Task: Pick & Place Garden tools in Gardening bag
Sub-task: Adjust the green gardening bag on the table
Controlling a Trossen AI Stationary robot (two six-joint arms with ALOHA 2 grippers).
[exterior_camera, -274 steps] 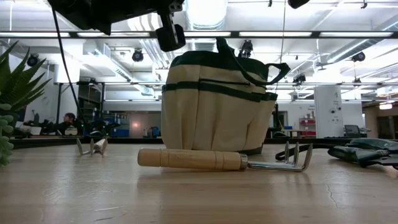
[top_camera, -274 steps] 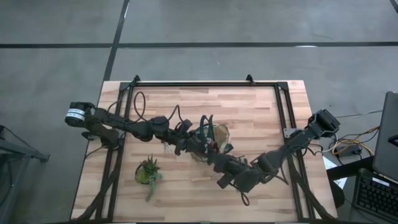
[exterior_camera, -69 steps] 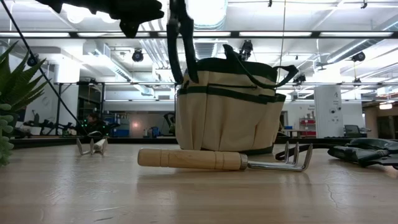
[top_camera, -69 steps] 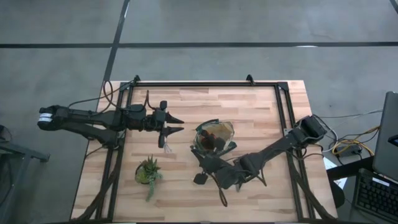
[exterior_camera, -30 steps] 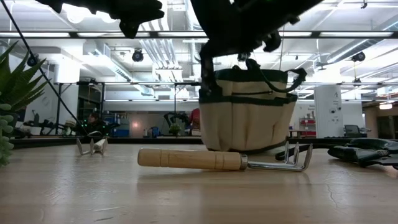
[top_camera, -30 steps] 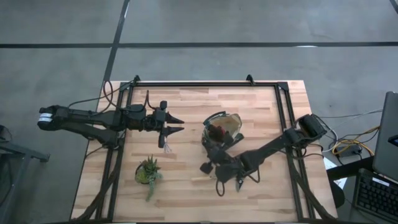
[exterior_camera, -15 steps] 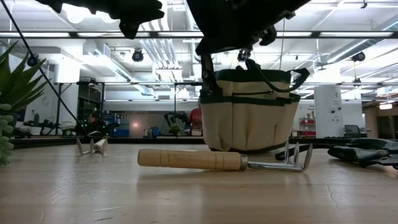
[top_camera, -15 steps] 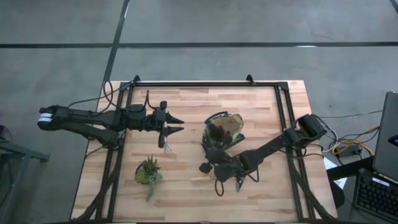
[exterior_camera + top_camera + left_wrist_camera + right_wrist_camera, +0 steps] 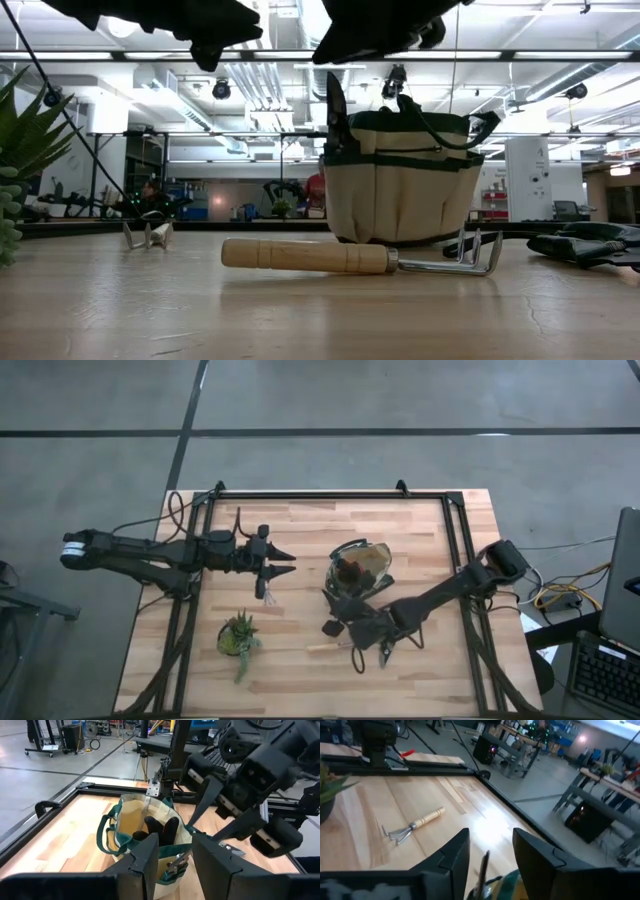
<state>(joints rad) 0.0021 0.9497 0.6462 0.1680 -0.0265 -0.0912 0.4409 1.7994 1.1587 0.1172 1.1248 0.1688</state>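
Note:
The olive-and-tan gardening bag (image 9: 358,568) stands upright at mid-table with a dark glove (image 9: 161,827) inside. A pruning shear (image 9: 335,118) stands in the bag's side, its upper end sticking up. My right gripper (image 9: 490,855) hovers open just above that end (image 9: 484,865), fingers on either side without touching. My left gripper (image 9: 172,857) is open and holds nothing; it hangs left of the bag (image 9: 280,561). One wooden-handled pronged tool (image 9: 350,257) lies flat in front of the bag, another (image 9: 262,589) below my left gripper. A second pruning shear (image 9: 588,246) lies to the right.
A potted succulent (image 9: 238,637) stands near the table's front left. A black frame (image 9: 320,495) runs along the table's far and side edges. Bare wood lies far of the bag and at the front left corner.
My right gripper has opened, letting go of the pruning shear, and has risen a little above the bag. The shear stays standing in the bag's side. The bag has shifted a little to the right.

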